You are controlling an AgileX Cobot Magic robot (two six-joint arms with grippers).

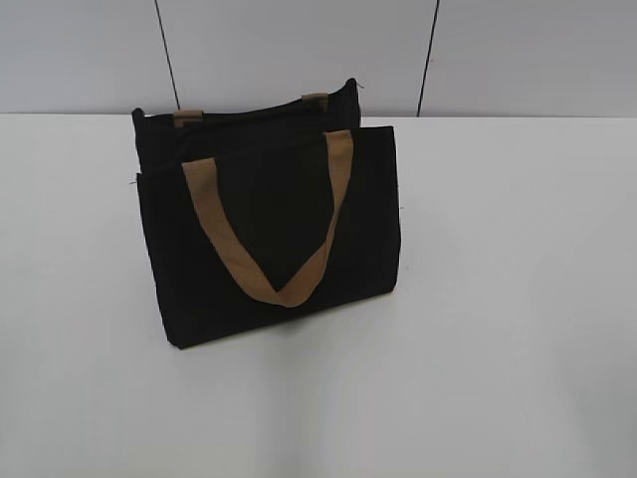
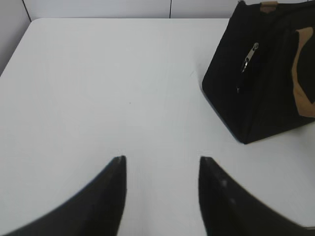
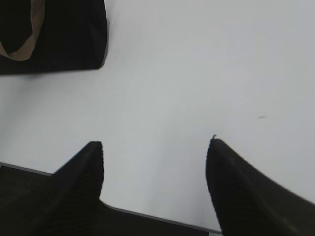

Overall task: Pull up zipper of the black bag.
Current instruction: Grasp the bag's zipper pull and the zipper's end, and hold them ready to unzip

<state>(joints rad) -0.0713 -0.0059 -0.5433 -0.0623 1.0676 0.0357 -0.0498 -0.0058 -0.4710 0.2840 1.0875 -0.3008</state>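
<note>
The black bag [image 1: 269, 214] stands on the white table [image 1: 498, 299], its front tan strap handle [image 1: 269, 284] hanging down in a V. In the left wrist view the bag [image 2: 266, 83] is at the upper right, with the silver zipper pull [image 2: 249, 57] hanging on its end face. The right wrist view shows a corner of the bag [image 3: 69, 39] at the upper left. My left gripper [image 2: 162, 158] is open and empty above bare table, left of the bag. My right gripper [image 3: 156, 142] is open and empty near the table's front edge. Neither gripper shows in the exterior view.
A grey panelled wall [image 1: 299, 50] stands behind the table. The table's front edge [image 3: 147, 215] runs just below my right gripper. The table's far left corner [image 2: 29, 22] shows in the left wrist view.
</note>
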